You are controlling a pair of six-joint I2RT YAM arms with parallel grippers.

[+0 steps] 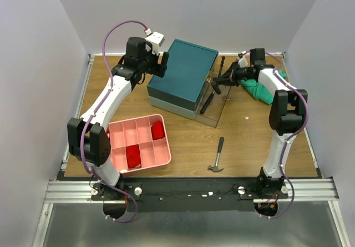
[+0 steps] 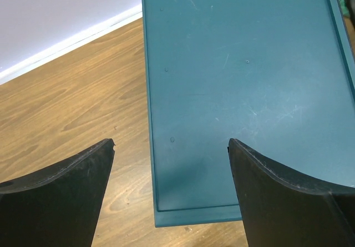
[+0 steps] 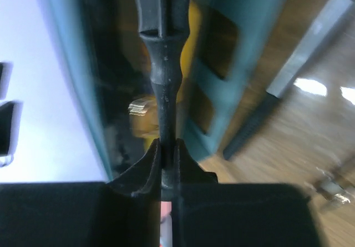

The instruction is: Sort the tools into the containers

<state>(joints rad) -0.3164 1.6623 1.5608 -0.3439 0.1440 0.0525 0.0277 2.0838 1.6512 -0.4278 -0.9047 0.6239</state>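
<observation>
The dark teal two-tier box stands at the table's back middle. A clear drawer is pulled out on its right side, with a black-handled tool lying in it. My right gripper hovers over that drawer, shut on a slim black tool; in the right wrist view the gripper pinches its shaft. A steel-headed hammer with a black handle lies on the table near the front. My left gripper is open and empty above the box's left end, its fingertips wide apart.
A pink compartment tray with red items sits front left. A green cloth lies at the back right beside the right arm. In the blurred right wrist view, a dark handle lies on the wood beside the box.
</observation>
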